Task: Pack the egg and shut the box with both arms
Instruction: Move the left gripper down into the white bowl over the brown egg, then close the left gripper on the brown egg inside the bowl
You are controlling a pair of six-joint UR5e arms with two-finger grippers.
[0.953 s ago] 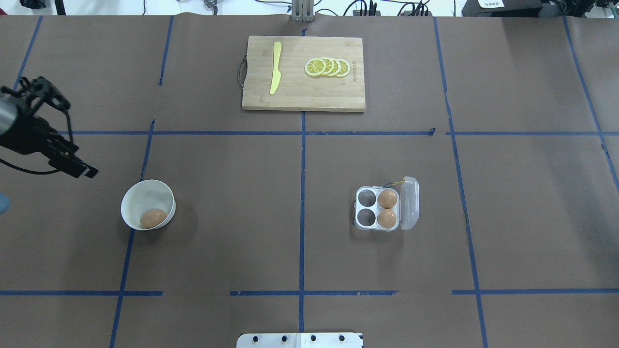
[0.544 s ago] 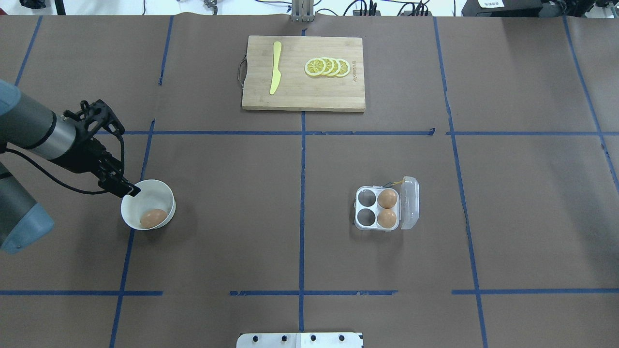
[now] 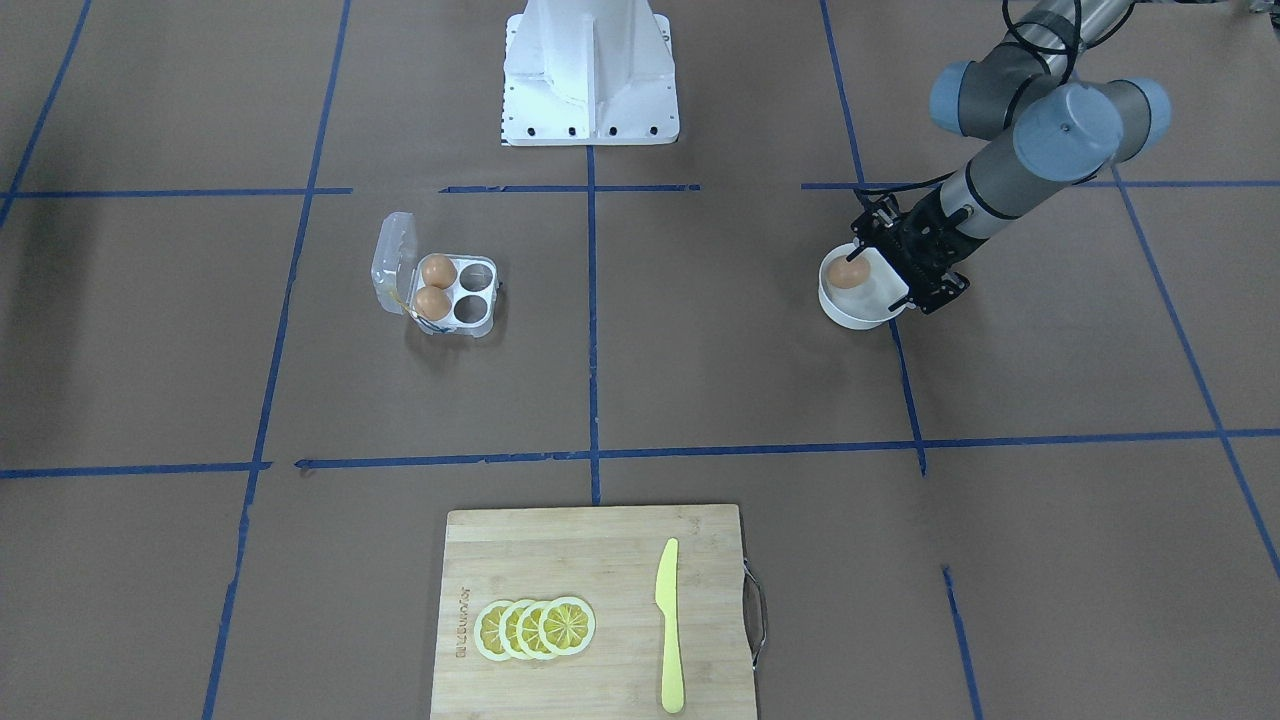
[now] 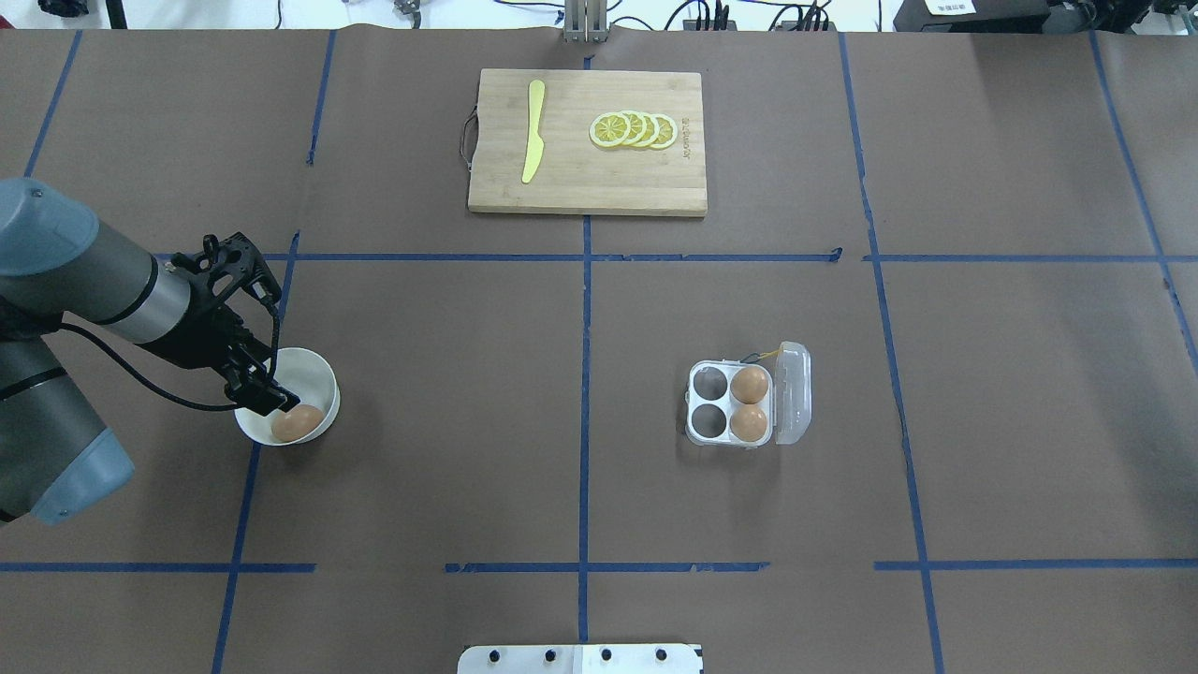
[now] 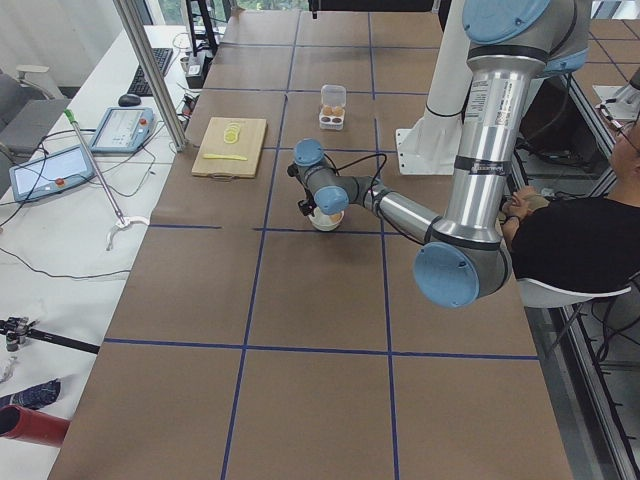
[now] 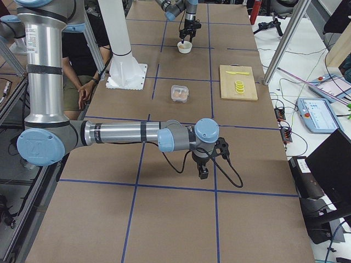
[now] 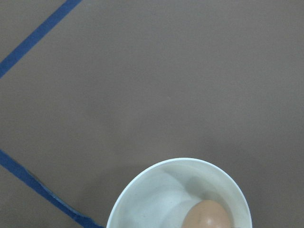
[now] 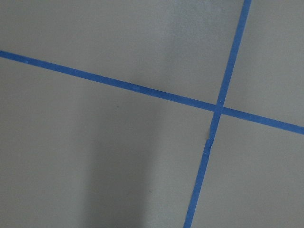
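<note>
The small, smooth orange-brown egg [image 4: 298, 423] lies in the white round bowl [image 4: 316, 373], against the wall on the robot's side. The bowl stands on the brown paper-covered counter [image 4: 468, 374], well apart from the small clear plastic four-cup carton [image 4: 694, 440]. The carton's hinged clear lid [image 4: 794, 393] stands open on the far side from the bowl. Two other brown eggs [image 4: 750, 385] fill the cups beside the lid, and the two empty cups [image 4: 708, 382] face the bowl.

The black left gripper [image 4: 267, 398] hangs over the bowl's rim, just beside the egg. Its fingers are spread. The left wrist view shows only the bowl and the top of the egg, no fingers. The right gripper [image 6: 203, 173] hangs over bare counter, and it is open too.

The step in hand looks like the pick from the bowl. To do it well, the fingers should be spread wider than the egg, centred over it, and lowered without knocking the rim, since the bowl looks light and could slide. The egg lies close to the wall, so one finger needs room there. Closing gently around the egg's widest part should keep the smooth shell from slipping or cracking.
</note>
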